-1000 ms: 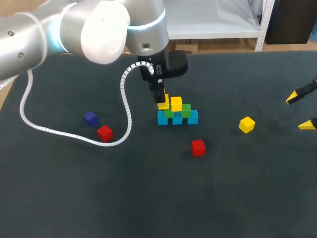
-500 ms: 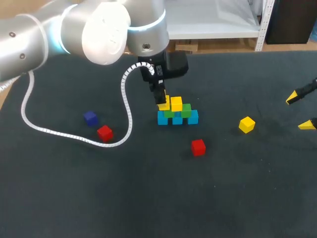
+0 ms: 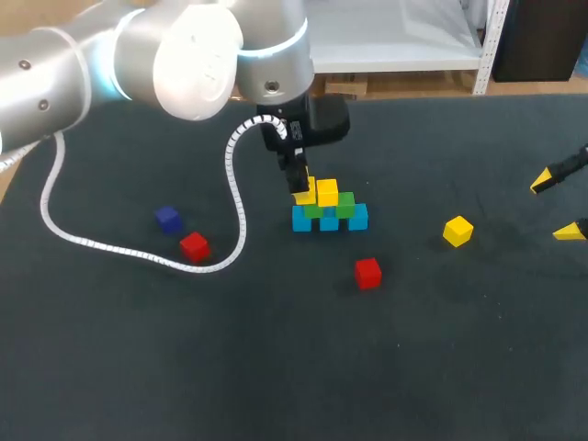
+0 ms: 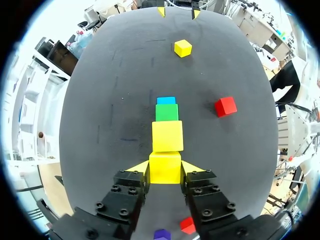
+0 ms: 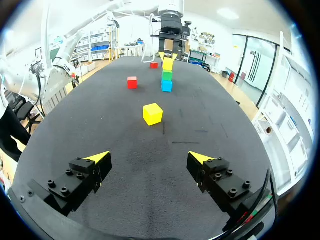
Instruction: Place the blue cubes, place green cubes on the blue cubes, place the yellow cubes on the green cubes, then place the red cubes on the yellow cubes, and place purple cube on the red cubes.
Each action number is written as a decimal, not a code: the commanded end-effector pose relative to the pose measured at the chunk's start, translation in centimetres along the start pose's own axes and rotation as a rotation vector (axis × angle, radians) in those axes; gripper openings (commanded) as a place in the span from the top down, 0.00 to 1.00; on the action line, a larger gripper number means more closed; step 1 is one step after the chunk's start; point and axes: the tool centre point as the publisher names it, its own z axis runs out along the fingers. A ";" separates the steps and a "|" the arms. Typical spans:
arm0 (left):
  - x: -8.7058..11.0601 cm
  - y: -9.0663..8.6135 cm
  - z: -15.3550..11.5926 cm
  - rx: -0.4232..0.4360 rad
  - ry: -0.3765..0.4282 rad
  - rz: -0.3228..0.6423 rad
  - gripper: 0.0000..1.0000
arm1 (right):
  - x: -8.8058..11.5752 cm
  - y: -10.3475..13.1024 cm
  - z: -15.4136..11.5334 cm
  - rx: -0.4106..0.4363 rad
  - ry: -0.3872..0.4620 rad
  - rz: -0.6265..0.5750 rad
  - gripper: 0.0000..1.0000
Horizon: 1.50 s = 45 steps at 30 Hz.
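Observation:
Three blue cubes stand in a row at mid-table, with green cubes on them and one yellow cube on top. My left gripper is over the stack's left end, shut on a second yellow cube beside the placed yellow cube. Ahead of it lie a green cube and a blue cube. My right gripper hangs open at the table's right edge, well short of a loose yellow cube. Its fingers hold nothing.
The loose yellow cube lies right of the stack. One red cube sits in front of the stack. Another red cube and a purple cube lie to the left, near the arm's white cable.

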 end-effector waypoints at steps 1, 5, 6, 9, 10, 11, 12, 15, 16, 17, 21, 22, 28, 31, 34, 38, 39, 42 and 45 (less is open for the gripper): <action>-0.1 0.3 0.0 0.006 0.002 0.001 1.00 | 0.0 0.0 0.0 0.000 -0.001 -0.001 0.00; -0.1 0.3 0.0 0.008 0.002 0.002 1.00 | 0.0 0.0 0.0 0.000 -0.001 -0.001 0.00; -0.1 0.3 0.0 0.009 0.002 0.002 1.00 | 0.0 0.0 0.0 0.000 -0.001 -0.001 0.00; -0.2 0.3 0.0 0.011 0.001 0.003 1.00 | 0.0 0.0 0.0 0.000 -0.001 -0.001 0.00; -0.2 0.3 0.0 0.011 0.001 0.003 1.00 | 0.0 0.0 0.0 0.000 -0.001 -0.001 0.00; -0.2 0.3 0.0 0.011 0.001 0.004 1.00 | 0.0 0.0 0.0 0.000 -0.001 -0.001 0.00; -0.2 0.3 0.0 0.011 0.001 0.004 1.00 | 0.0 0.0 0.0 0.000 -0.001 -0.001 0.00; -0.2 0.3 0.1 0.012 0.000 0.005 1.00 | 0.0 0.0 0.0 0.000 -0.001 -0.001 0.00; -0.2 0.3 0.1 0.012 0.000 0.005 1.00 | 0.0 0.0 0.0 0.000 -0.001 -0.001 0.00; -0.2 0.3 0.1 0.012 0.000 0.006 1.00 | 0.0 0.0 0.0 0.000 -0.001 -0.001 0.00; -0.3 0.4 0.1 0.012 -0.001 0.008 1.00 | 0.0 0.0 0.0 0.000 -0.001 -0.001 0.00; -0.3 0.4 0.1 0.013 -0.001 0.008 1.00 | 0.0 0.0 0.0 0.000 -0.001 -0.001 0.00; -0.3 0.3 0.1 0.013 -0.001 0.007 1.00 | 0.0 0.0 0.0 0.000 -0.001 -0.001 0.00; -0.3 0.4 0.1 0.014 -0.002 0.008 1.00 | 0.0 0.0 0.0 0.000 -0.001 -0.001 0.00; -0.3 0.4 0.1 0.014 -0.003 0.007 1.00 | 0.0 0.0 0.0 0.000 -0.001 -0.001 0.00; -0.4 0.4 0.2 0.015 -0.005 0.009 1.00 | 0.0 0.0 0.0 0.000 -0.001 -0.001 0.00; -0.4 0.4 0.2 0.016 -0.005 0.010 1.00 | 0.0 0.0 0.0 0.000 -0.001 -0.001 0.00; -0.4 0.4 0.2 0.016 -0.006 0.011 1.00 | 0.0 0.0 0.0 0.000 -0.001 -0.001 0.00; -0.4 0.4 0.2 0.017 -0.008 0.014 1.00 | 0.0 0.0 0.0 0.000 -0.001 -0.001 0.00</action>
